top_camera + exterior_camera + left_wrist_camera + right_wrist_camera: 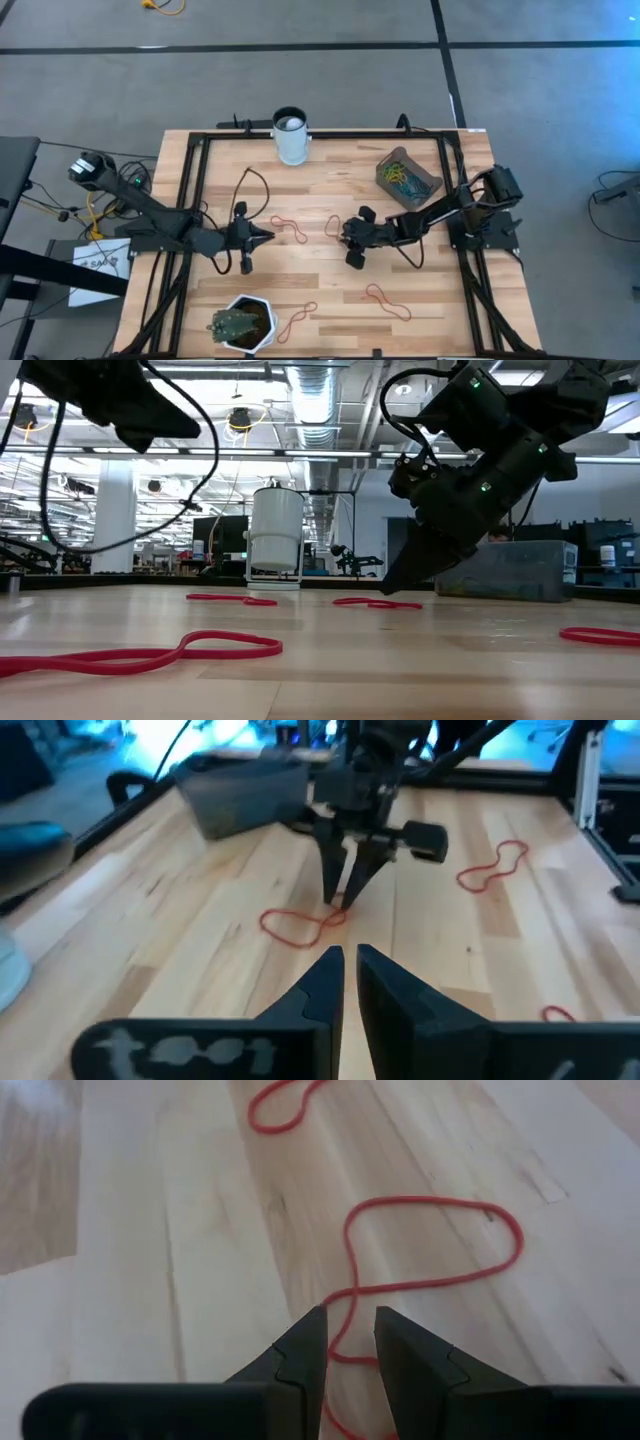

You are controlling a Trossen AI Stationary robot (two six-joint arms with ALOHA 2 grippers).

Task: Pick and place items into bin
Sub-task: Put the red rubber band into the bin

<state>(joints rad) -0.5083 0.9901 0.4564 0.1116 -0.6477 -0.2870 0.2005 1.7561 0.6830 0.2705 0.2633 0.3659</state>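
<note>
Red rubber-band loops lie flat on the wooden table (300, 275). One red band (333, 224) (420, 1250) (300, 925) lies under my right gripper (345, 233) (350, 1325) (392, 586). The gripper points down at it, narrowly open, with the band's twisted middle running between the fingers. Another red band (290, 230) lies between the two grippers. My left gripper (264, 237) (350, 960) is shut, hovers left of that band and faces the right gripper. The dark bin (407, 175) (510, 570) sits at the far right with several coloured bands inside. My right gripper comes at the red band's narrow twisted middle (345, 1305) slanting down from the table's right, with one finger on each side of the strand. The gap is wider than the strand, and I cannot tell whether a finger touches it. The band lies flat on the table.
A white cup (291, 135) (275, 535) stands at the far edge. A white hexagonal plant pot (243, 322) sits at the near edge, with a red band (297, 320) beside it. Another red band (388, 300) lies near right. A black frame (190, 190) borders the table.
</note>
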